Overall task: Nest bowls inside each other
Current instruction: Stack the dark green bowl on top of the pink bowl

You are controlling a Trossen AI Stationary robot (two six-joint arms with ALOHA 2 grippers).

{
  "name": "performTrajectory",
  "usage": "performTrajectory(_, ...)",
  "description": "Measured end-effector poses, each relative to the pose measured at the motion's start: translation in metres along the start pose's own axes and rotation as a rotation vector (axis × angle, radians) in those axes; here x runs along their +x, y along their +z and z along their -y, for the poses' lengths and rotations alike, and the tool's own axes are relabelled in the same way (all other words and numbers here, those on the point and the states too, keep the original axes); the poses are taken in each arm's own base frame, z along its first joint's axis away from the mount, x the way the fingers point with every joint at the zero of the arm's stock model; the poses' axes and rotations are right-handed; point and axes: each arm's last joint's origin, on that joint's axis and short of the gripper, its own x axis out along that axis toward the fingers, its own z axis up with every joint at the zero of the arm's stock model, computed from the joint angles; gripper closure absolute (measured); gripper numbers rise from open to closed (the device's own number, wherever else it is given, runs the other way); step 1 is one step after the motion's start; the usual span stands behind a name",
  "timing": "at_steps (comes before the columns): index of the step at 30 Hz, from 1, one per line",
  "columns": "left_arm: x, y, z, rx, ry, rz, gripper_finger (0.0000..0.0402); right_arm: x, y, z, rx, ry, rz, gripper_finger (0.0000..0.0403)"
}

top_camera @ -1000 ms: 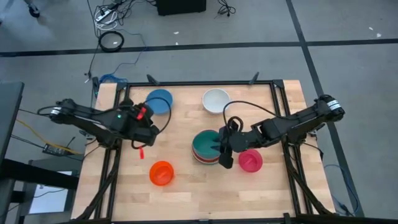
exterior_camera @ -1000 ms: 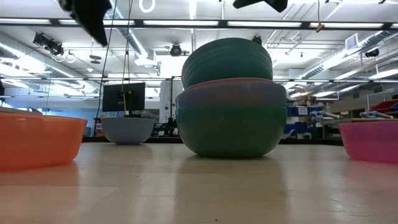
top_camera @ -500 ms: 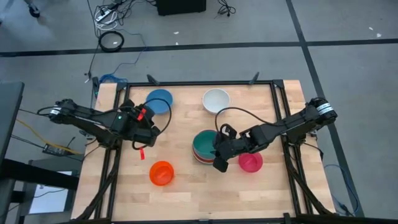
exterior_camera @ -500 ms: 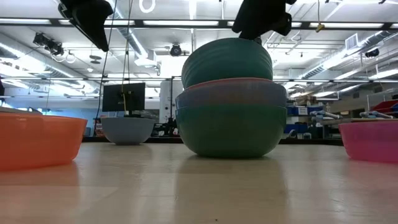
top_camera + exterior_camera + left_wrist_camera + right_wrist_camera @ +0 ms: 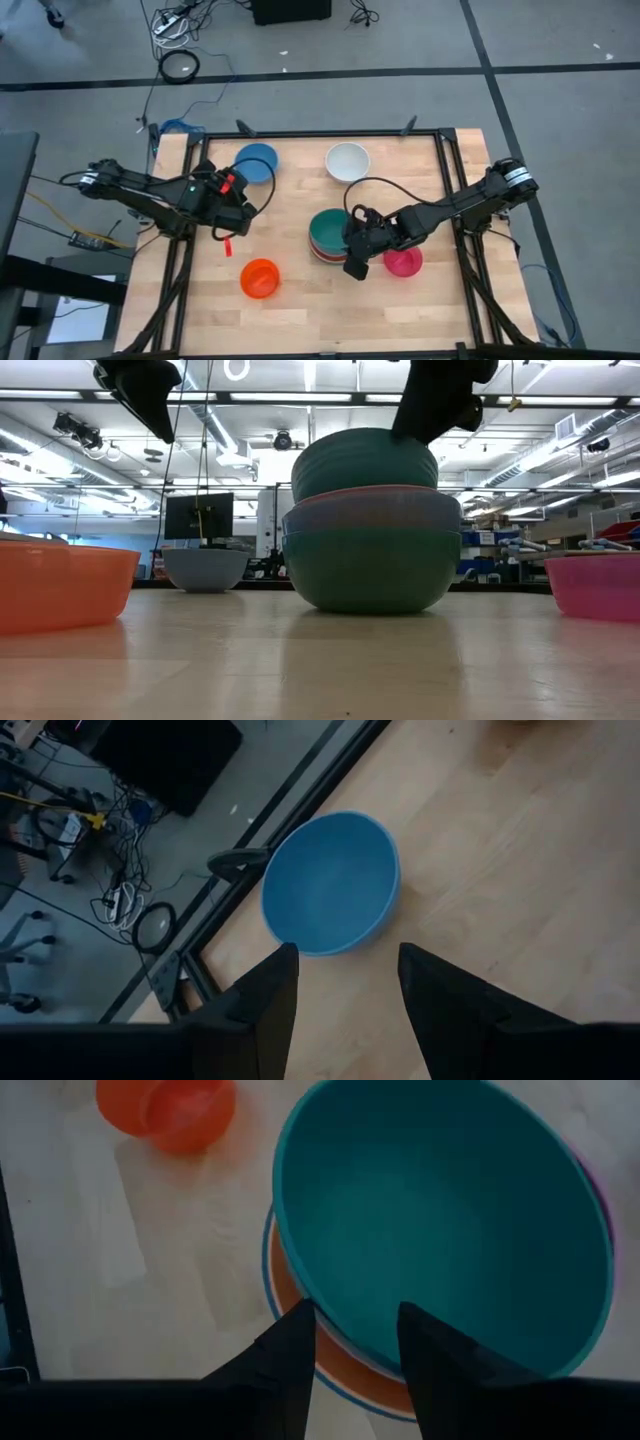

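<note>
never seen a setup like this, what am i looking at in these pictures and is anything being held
These are two robot arms working at a wooden table, and each arm ends in two fingers. One picture looks straight down from above, one sits at table height, and two come from cameras on the arms' wrists.

On the table are plastic bowls: a stack with a teal bowl on top, a blue bowl, a white bowl, an orange bowl and a pink bowl.

The right gripper is at the near edge of the stack, its fingers open over the teal bowl's rim. The left gripper hangs open near the blue bowl. Neither is holding anything.
</note>
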Motion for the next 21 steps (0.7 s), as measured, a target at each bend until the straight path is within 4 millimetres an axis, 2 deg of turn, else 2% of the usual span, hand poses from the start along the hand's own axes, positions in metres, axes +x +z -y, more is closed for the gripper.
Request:
performTrajectory(7, 0.000, 0.000, 0.000, -0.001, -0.001, 0.001, 0.0220, 0.000, 0.000, 0.002, -0.002, -0.018, -0.001, 0.0273)
performTrajectory(16, 0.000, 0.000, 0.000, -0.001, -0.001, 0.000, 0.0220, 0.015, -0.011, 0.008, 0.014, -0.041, -0.067, 0.0273)
performTrajectory(21, 0.000, 0.000, 0.000, -0.001, -0.001, 0.000, 0.0220, 0.012, -0.010, 0.005, 0.016, -0.023, -0.034, 0.0273)
